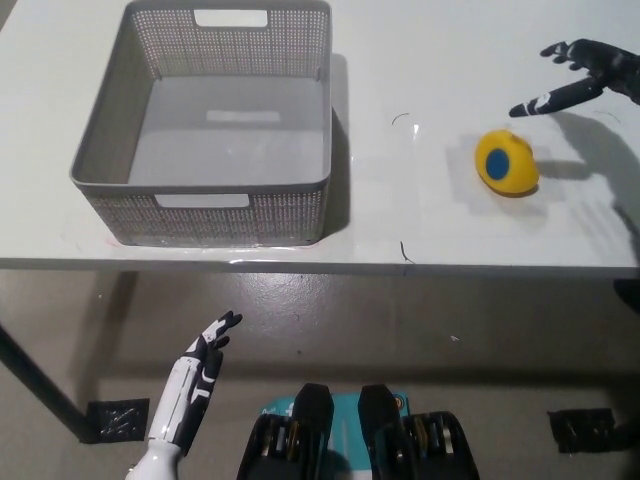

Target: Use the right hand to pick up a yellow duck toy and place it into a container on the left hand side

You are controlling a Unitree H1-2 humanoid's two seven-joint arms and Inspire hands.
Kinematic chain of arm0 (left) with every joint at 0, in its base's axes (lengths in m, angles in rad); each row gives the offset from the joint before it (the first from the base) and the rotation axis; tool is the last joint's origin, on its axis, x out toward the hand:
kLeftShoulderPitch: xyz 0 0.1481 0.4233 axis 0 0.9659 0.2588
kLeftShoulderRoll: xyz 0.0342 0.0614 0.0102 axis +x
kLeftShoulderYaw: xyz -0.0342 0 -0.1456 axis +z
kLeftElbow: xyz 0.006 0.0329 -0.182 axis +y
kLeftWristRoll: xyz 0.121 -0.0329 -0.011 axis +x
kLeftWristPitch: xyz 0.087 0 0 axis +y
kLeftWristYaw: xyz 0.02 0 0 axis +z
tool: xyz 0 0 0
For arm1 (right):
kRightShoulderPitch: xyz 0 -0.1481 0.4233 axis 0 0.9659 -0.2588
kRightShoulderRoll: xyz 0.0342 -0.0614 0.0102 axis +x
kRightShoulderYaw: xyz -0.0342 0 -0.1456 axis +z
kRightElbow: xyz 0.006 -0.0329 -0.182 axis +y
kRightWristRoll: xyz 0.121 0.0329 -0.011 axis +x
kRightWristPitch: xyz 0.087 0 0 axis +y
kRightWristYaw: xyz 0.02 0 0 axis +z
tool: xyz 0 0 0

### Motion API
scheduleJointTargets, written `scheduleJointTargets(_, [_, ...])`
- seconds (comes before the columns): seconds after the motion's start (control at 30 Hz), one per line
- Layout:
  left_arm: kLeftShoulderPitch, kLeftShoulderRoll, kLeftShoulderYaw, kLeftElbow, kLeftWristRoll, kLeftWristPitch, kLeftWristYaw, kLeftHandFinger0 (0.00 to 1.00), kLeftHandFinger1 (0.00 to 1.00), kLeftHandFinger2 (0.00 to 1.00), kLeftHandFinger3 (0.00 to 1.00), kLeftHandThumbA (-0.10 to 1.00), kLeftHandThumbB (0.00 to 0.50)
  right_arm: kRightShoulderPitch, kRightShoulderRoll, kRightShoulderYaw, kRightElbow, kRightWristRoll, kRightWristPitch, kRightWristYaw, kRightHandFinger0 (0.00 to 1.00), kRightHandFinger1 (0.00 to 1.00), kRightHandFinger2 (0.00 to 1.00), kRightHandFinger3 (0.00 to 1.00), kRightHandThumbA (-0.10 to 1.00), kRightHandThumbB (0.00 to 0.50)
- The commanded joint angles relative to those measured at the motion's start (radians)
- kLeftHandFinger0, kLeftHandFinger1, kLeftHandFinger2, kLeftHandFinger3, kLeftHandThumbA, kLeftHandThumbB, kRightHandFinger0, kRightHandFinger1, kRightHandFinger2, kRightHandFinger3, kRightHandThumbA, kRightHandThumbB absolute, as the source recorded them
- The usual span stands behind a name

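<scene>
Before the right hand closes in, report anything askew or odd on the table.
Nothing stands out. The yellow duck toy lies on the table, the grey basket sits square and empty, and the right hand hovers open.

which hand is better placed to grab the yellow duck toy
Right. The black right hand hovers open over the table just beyond the yellow duck toy. The white left hand is low, below the table edge, on the basket side.
</scene>
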Motion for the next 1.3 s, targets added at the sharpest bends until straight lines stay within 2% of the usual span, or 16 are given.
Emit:
scheduleJointTargets(0.0, [-0.014, 0.007, 0.001, -0.010, 0.019, -0.044, 0.012, 1.00, 1.00, 1.00, 1.00, 1.00, 0.500, -0.094, 0.005, -0.014, -0.024, 0.035, -0.026, 0.029, 1.00, 1.00, 1.00, 1.00, 1.00, 0.495])
scheduleJointTargets(0.1, [-0.016, 0.006, -0.001, -0.009, 0.023, -0.044, 0.013, 1.00, 1.00, 1.00, 1.00, 1.00, 0.500, -0.092, 0.009, -0.012, -0.034, 0.032, -0.016, 0.031, 1.00, 1.00, 1.00, 1.00, 1.00, 0.499])
scheduleJointTargets(0.23, [-0.016, 0.007, -0.003, -0.015, 0.030, -0.044, 0.011, 1.00, 1.00, 1.00, 1.00, 1.00, 0.500, -0.082, 0.016, -0.032, -0.025, 0.058, -0.025, 0.039, 1.00, 1.00, 1.00, 1.00, 1.00, 0.475])
scheduleJointTargets(0.4, [-0.016, 0.007, 0.000, -0.017, 0.024, -0.044, 0.008, 1.00, 1.00, 1.00, 1.00, 1.00, 0.500, -0.074, 0.028, -0.007, 0.000, 0.034, -0.040, 0.023, 1.00, 1.00, 1.00, 1.00, 1.00, 0.500])
scheduleJointTargets(0.57, [-0.023, 0.010, 0.003, -0.017, 0.023, -0.044, 0.011, 1.00, 1.00, 1.00, 1.00, 1.00, 0.500, -0.063, 0.038, 0.025, 0.027, 0.012, -0.071, -0.002, 1.00, 1.00, 1.00, 1.00, 1.00, 0.480])
scheduleJointTargets(0.97, [-0.028, 0.012, 0.007, -0.017, 0.016, -0.044, 0.004, 1.00, 1.00, 1.00, 1.00, 1.00, 0.500, -0.044, 0.040, 0.054, 0.057, 0.007, -0.063, -0.011, 1.00, 1.00, 1.00, 1.00, 1.00, 0.500])
scheduleJointTargets(1.27, [-0.035, 0.015, 0.003, -0.011, 0.016, -0.044, 0.003, 1.00, 1.00, 1.00, 1.00, 1.00, 0.500, -0.030, 0.029, 0.035, 0.066, 0.029, -0.059, 0.005, 1.00, 1.00, 1.00, 1.00, 1.00, 0.487])
